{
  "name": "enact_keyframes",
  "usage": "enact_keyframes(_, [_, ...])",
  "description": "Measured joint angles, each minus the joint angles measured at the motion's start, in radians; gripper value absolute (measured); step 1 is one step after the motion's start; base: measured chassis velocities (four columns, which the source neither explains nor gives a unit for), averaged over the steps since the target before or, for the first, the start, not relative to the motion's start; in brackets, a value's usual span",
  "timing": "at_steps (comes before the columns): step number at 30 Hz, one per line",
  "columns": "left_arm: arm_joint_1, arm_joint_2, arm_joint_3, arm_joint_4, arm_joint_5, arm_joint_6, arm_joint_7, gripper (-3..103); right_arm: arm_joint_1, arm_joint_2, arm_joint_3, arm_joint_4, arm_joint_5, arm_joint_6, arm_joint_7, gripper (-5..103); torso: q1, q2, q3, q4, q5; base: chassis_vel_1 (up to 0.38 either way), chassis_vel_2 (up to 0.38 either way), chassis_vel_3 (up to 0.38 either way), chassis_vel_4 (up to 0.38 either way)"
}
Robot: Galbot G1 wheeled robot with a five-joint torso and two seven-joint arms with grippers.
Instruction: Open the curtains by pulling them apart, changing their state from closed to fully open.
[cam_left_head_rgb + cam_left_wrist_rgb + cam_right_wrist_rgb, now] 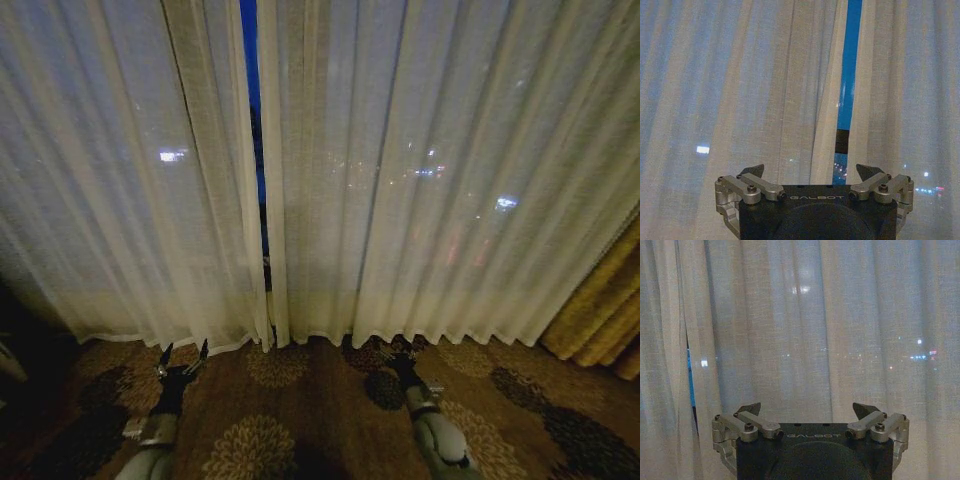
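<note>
Two sheer cream curtains (pixel 420 170) hanging nearly closed, one narrow gap (pixel 258 150) between. Two grippers low over patterned carpet (pixel 300 400): left gripper (pixel 183 354) and right gripper (pixel 809 409), fingers apart, empty.

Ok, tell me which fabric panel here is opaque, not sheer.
The golden-brown drape at the far right edge; both cream curtains let city lights glow through.

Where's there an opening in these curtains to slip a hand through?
One narrow gap, bordered by the left panel and the right panel, running from top to hem. Elsewhere the pleated fabric hangs unbroken. The left gripper and right gripper sit low over the carpet, jaws open.
</note>
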Motion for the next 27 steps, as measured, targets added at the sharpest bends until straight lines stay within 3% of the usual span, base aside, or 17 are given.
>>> enact_keyframes(15, [0.000, 0.000, 0.000, 0.000, 0.000, 0.000, 0.000, 100, 0.021, -0.006, -0.004, -0.038, 0.000, 0.009, -0.010, 100, 0.000, 0.000, 0.000, 0.0000, 0.0001, -0.004, 0.012, 0.005, -0.010])
enact_keyframes(27, [0.000, 0.000, 0.000, 0.000, 0.000, 0.000, 0.000, 100, 0.054, -0.013, -0.003, -0.064, 0.005, 0.010, -0.021, 100, 0.000, 0.000, 0.000, 0.0000, 0.0001, -0.165, 0.194, 0.145, -0.174])
